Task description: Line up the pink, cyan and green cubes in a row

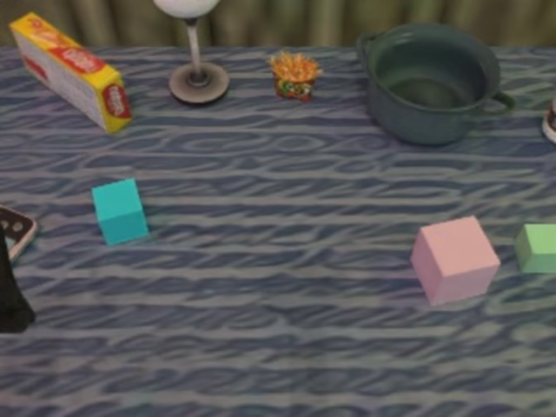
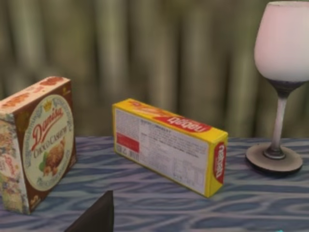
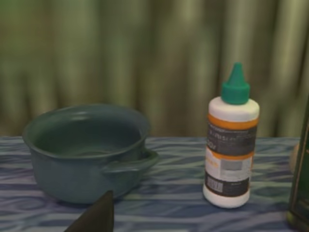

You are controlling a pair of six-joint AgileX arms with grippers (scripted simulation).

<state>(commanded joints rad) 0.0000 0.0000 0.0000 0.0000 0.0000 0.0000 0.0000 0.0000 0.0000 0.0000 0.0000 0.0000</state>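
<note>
The cyan cube (image 1: 120,210) sits on the left half of the blue patterned tablecloth, alone. Far to the right rests the pink cube (image 1: 454,259), the largest. Just right of it, with a small gap, the green cube (image 1: 539,248) lies at the table's right edge, partly cut off. My left gripper (image 1: 13,300) is parked at the far left edge, well left of and nearer than the cyan cube. In the right wrist view only a dark tip of my right gripper (image 3: 96,216) shows; the top view does not show it. No cube is held.
Along the back stand a yellow cracker box (image 1: 71,71), a wine glass (image 1: 198,78), a small fries toy (image 1: 295,76) and a teal pot (image 1: 430,82). A cookie box (image 2: 36,145) and a green-capped bottle (image 3: 231,140) appear in the wrist views.
</note>
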